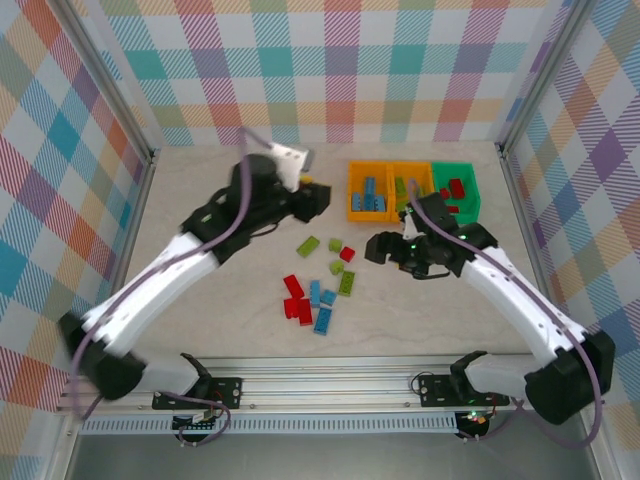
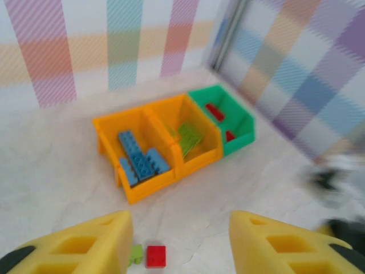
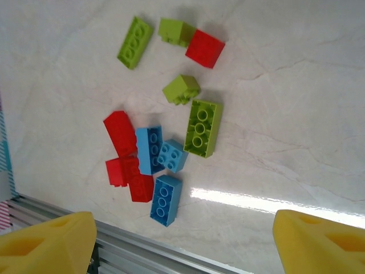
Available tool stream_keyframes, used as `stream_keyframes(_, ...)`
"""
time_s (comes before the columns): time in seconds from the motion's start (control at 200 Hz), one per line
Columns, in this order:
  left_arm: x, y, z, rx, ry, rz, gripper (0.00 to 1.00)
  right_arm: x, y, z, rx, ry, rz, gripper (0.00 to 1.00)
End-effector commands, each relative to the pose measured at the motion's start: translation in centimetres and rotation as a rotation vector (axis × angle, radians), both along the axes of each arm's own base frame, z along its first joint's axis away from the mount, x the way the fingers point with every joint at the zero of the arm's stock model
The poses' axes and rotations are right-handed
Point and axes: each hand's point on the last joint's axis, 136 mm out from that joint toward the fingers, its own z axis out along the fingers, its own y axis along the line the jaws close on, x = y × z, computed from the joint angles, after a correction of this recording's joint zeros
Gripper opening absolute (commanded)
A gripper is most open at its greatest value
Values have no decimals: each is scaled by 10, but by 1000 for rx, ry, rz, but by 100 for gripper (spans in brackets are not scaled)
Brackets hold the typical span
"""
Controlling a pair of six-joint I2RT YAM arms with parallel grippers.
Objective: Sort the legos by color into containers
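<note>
Bricks of hard, glossy plastic, the legos (image 3: 149, 149) lie loose on the pale marbled counter (image 3: 285, 114) just ahead of the right claw (image 3: 183, 240), whose yellow fingers (image 3: 51, 242) stand wide and empty. Light, rigid and probably slick on the flat faces, each looks best pinched across its long smooth sides, studs up. Beyond the left claw (image 2: 179, 245), also parted and empty, the containers (image 2: 149, 188) hold blue, green and red pieces.

Bright, table (image 3: 256, 201) glare, left wrist blurred, perhaps motion
</note>
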Motion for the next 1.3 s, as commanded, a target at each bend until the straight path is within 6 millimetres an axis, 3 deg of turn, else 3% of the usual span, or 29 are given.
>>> stream_keyframes(0.0, -54, 20, -42, 183, -53, -178, 59, 7, 18, -14, -35, 35, -8, 81)
stream_keyframes(0.185, -135, 64, -121, 465, -93, -466, 81, 6, 49, -61, -135, 102, 48, 82)
stream_keyframes(0.345, -176, 76, -151, 505, -192, -640, 100, 10, 56, -100, -256, 143, 28, 82)
stream_keyframes(0.53, -174, 67, -167, 479, -284, -669, 100, 19, 75, -133, -260, 205, 53, 75)
stream_keyframes(0.785, -169, 64, -182, 506, -261, -685, 100, 22, 73, -167, -338, 255, 47, 58)
stream_keyframes(0.92, -173, 59, -180, 444, -261, -694, 100, 27, 65, -168, -388, 240, 19, 44)
stream_keyframes(1.03, -176, 57, -175, 414, -276, -703, 100, 31, 62, -155, -384, 202, 7, 32)
stream_keyframes(1.18, -177, 57, -174, 404, -290, -702, 100, 41, 57, -114, -349, 98, -16, 27)
stream_keyframes(1.295, -173, 58, -176, 413, -293, -687, 100, 63, 41, -69, -327, -38, -61, 27)
